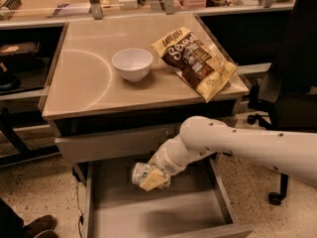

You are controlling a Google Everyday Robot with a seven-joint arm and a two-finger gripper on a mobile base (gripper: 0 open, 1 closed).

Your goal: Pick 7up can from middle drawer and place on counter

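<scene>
Upper left to centre: a glossy tan counter (89,93) with a faint curved mark. Near its middle, a white bowl (132,64). Just right of that, a brown-and-yellow snack bag (197,61) lying flat, one corner reaching the counter's right edge. Lower down, under the counter's front edge, a shallow grey drawer (148,214) standing open toward the camera. Over the drawer's back part, left of centre, a small silvery soda can (139,172) with green marks, tipped on its side, long axis roughly left to right, seemingly clear of the drawer floor. Touching the can, the gripper (151,178), jaws apparently closed around the can's middle, can showing on both sides of them. Further right, a thick white arm (247,145) reaching in from the right edge. Far right, a dark office chair (292,83). Counter above and behind the can, front edge overhanging: likely outward toward the camera first, then up and over.
</scene>
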